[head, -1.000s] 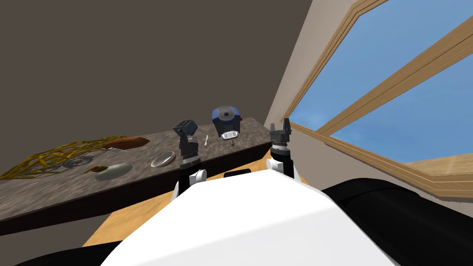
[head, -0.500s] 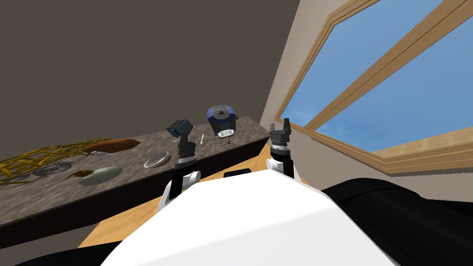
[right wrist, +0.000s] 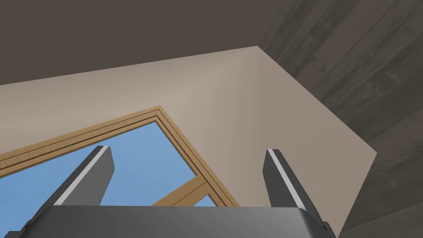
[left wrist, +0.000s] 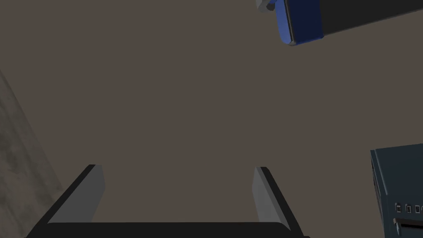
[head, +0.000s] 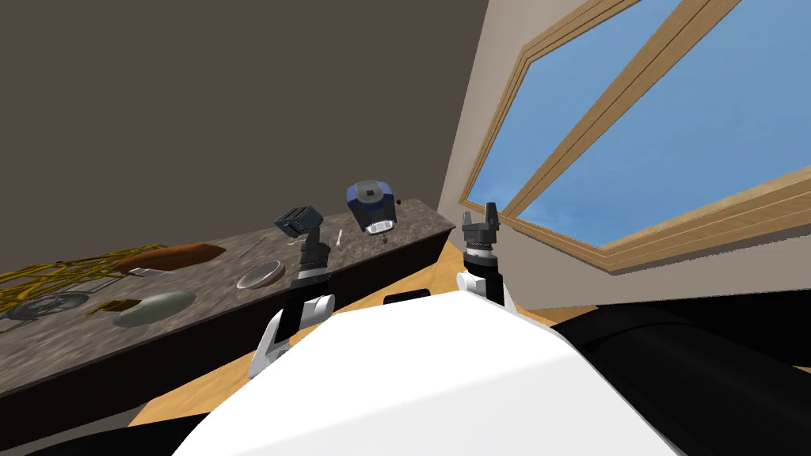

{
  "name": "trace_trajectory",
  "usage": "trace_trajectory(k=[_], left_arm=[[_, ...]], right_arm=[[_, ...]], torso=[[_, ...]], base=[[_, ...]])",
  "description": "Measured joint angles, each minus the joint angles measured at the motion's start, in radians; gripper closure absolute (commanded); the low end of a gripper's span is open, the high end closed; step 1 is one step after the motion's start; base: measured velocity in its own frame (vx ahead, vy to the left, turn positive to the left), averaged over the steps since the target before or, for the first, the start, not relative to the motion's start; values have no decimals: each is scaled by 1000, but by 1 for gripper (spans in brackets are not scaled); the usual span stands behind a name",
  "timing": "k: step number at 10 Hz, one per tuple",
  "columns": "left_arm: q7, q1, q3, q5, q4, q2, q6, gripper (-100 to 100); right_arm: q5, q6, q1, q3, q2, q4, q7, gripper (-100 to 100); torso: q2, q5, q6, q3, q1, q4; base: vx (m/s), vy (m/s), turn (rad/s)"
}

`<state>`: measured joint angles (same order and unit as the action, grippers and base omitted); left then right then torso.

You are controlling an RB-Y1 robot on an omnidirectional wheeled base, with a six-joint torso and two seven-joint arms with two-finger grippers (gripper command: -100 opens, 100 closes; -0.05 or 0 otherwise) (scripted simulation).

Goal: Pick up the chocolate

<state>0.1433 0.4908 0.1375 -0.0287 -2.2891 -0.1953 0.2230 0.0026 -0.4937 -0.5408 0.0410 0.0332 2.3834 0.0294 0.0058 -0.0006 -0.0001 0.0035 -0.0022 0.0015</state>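
The left gripper (left wrist: 177,175) gapes wide beside the toaster (head: 298,219), above the worktop (head: 206,273). The right gripper (right wrist: 188,159) is wide too.

**Colours logged around the counter**

Counter (head: 206,273): mottled grey-brown stone pattern, with a dark brown front edge.

On the counter I list:
- toaster (head: 297,220), dark slate blue
- appliance (head: 371,206), blue body, grey top, pale face
- small piece (head: 386,238) near the counter's front edge, dark brown
- bowl (head: 260,275), pale grey
- oval lump (head: 154,307), grey-green
- long loaf shape (head: 170,255), reddish brown
- wire basket (head: 55,269), yellow

Behind the counter: wall (head: 237,95), flat brown-grey.

Past the counter's end: second wall (head: 475,134), beige. Window frame (head: 713,226), light wood grain, with plain blue panes (head: 713,127).

Below the counter: floor (head: 198,388), orange-tan.
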Motion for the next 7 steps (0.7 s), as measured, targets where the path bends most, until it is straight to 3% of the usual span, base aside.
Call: trace_trajectory(k=[7], left_arm=[[20,-10,84,-36,-5,-79,-181,-100]], right_arm=[[0,0,0,0,0,0,0,0]], torso=[[-1,0,0,-1,0,0]], base=[[-75,-67,-134]])
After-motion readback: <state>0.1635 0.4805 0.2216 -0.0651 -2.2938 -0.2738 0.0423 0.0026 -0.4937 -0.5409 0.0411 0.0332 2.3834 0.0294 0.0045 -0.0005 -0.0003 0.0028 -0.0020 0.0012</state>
